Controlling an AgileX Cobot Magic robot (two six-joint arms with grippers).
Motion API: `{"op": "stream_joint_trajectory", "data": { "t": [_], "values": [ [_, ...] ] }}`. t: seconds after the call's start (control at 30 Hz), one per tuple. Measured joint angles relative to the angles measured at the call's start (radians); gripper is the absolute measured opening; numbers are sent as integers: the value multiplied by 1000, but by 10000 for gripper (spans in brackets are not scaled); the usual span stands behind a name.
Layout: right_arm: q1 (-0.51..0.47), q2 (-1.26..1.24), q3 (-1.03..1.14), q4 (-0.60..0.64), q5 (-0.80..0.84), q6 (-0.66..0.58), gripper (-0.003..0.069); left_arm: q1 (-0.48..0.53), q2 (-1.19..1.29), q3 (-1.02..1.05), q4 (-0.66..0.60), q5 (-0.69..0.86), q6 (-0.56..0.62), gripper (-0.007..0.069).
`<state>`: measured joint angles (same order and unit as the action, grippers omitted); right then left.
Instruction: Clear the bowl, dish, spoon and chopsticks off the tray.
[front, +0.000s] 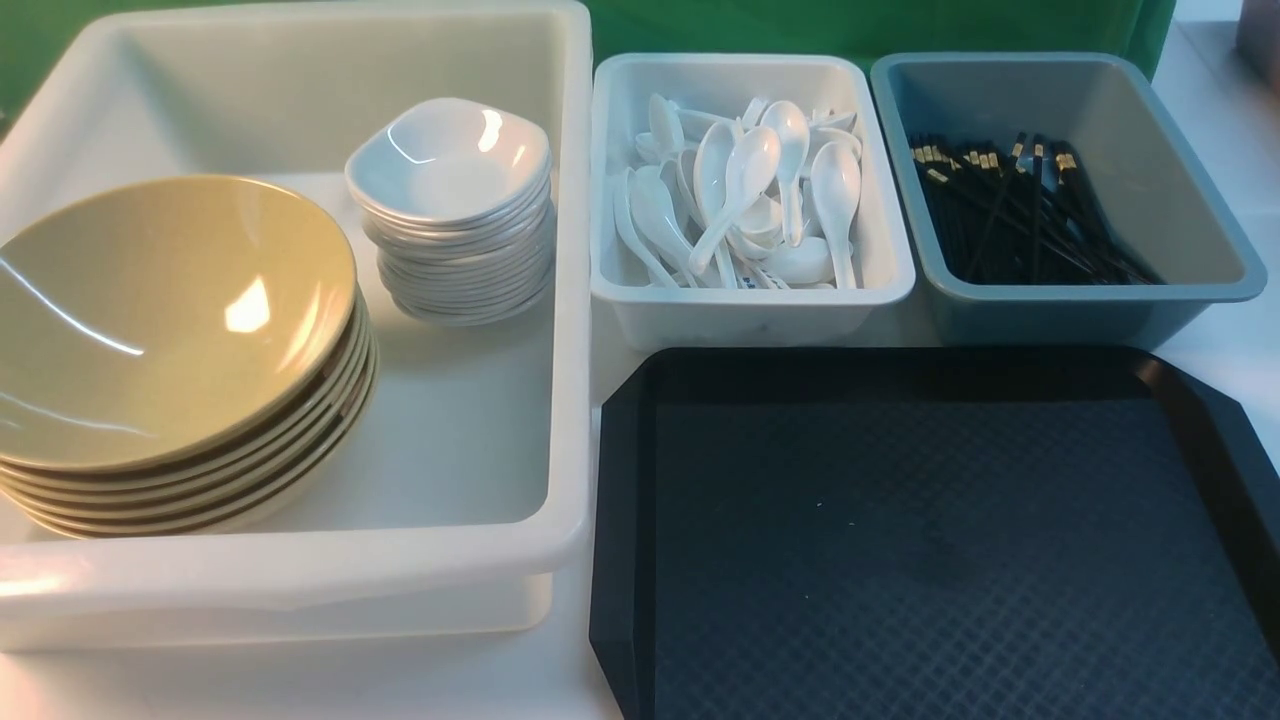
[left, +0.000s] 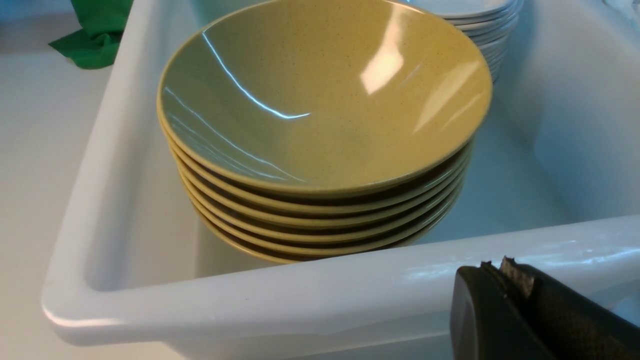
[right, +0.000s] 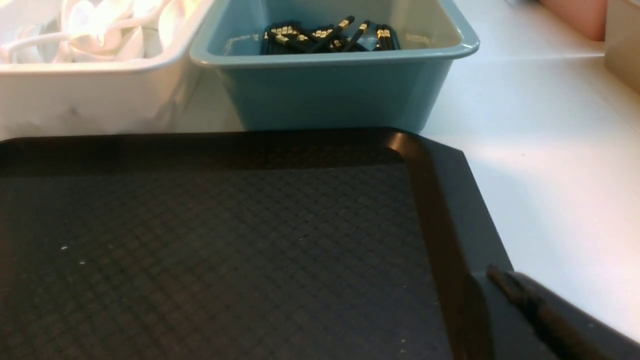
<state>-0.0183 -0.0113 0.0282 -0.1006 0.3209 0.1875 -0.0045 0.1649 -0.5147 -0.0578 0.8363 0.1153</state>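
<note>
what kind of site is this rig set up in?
Likely a canteen or restaurant dish-return station, possibly a mock-up. Stacked tan bowls and white dishes share a large white tub, with bins of spoons and chopsticks behind a black tray.

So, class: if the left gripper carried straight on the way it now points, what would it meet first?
Most likely the near wall of the big white tub, just ahead of the left gripper; the stack of tan bowls sits behind it. Depth is uncertain.
</note>
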Motion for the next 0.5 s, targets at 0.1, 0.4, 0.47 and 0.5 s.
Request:
{"op": "stream_joint_trajectory", "data": {
  "t": [0.1, 0.4, 0.47, 0.5],
  "values": [
    [0, 0, 0, 0, 0, 0, 36, 0, 0, 0, 0, 0, 0, -11],
    [0, 0, 0, 0, 0, 0, 41, 0, 0, 0, 0, 0, 0, -11],
    [0, 0, 0, 0, 0, 0, 43, 0, 0, 0, 0, 0, 0, -11],
    [0, 0, 0, 0, 0, 0, 43, 0, 0, 0, 0, 0, 0, -11]
  ]
}}
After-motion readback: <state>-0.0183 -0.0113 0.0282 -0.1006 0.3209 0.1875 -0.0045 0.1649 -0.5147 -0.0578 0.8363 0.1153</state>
